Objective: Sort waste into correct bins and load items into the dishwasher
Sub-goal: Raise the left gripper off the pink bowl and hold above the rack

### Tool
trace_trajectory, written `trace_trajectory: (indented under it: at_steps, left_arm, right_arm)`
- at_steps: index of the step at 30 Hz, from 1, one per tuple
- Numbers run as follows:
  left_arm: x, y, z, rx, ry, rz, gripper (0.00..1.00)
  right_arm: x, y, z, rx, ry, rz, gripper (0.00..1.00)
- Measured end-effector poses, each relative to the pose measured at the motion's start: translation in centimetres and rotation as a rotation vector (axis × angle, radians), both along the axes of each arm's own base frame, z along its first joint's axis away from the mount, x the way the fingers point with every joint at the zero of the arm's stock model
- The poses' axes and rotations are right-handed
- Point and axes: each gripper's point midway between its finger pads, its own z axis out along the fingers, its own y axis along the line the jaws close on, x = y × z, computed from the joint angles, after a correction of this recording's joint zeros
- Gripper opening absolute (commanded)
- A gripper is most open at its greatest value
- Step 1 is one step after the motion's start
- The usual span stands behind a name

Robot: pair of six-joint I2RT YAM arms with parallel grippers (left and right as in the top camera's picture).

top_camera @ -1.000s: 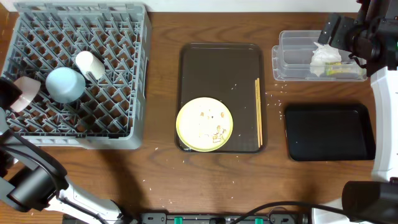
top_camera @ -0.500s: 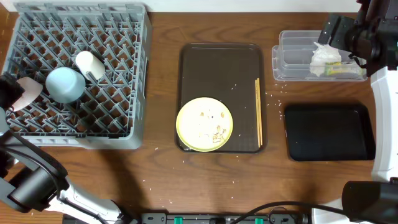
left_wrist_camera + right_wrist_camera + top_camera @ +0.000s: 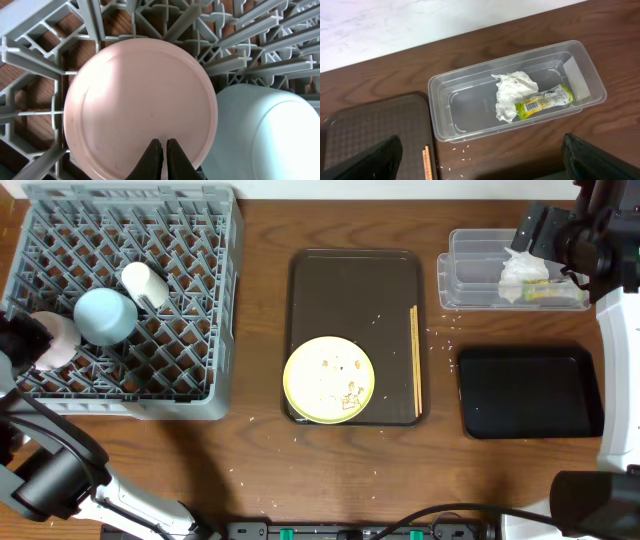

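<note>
My left gripper is shut on the rim of a pink bowl, held bottom-up over the left edge of the grey dishwasher rack. A light blue bowl and a small white cup sit upside down in the rack beside it. The pale yellow plate with rice scraps and the wooden chopsticks lie on the brown serving tray. My right gripper hangs open near the clear tub, which holds the crumpled tissue and the green wrapper.
A glossy black tray lies at the right, in front of the clear tub. Rice grains are scattered on the wooden table between tub and serving tray. Pegs of the rack stand close around the pink bowl.
The left gripper has turned the pink bowl from a tilt to bottom-up and brought it slightly right and lower over the rack. The right arm has not moved.
</note>
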Motion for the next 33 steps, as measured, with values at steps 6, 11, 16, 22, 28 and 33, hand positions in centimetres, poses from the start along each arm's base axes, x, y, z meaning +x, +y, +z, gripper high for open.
trace_trajectory:
  at_steps: [6,11,16,22,28,33]
  left_arm:
    - [-0.2,-0.2,0.5,-0.006,-0.002,0.011,0.08]
    - [1.0,-0.4,4.4,0.010,-0.125,0.019,0.10]
    - [2.2,-2.7,9.2,-0.058,-0.269,0.015,0.24]
    - [4.4,-8.2,8.4,-0.200,-0.251,-0.055,0.44]
    - [7.2,-15.8,10.0,-0.367,-0.321,-0.264,0.57]
    - [7.2,-22.5,10.8,-0.560,-0.309,-0.409,0.72]
  right_arm:
    - [0.0,0.0,0.0,0.000,0.002,0.000,0.99]
    - [0.0,0.0,0.0,0.000,0.003,0.000,0.99]
    - [0.0,0.0,0.0,0.000,0.003,0.000,0.99]
    - [0.0,0.0,0.0,0.000,0.003,0.000,0.99]
    - [-0.1,0.0,-0.1,0.000,0.003,0.000,0.99]
    - [-0.1,0.0,-0.1,0.000,0.003,0.000,0.99]
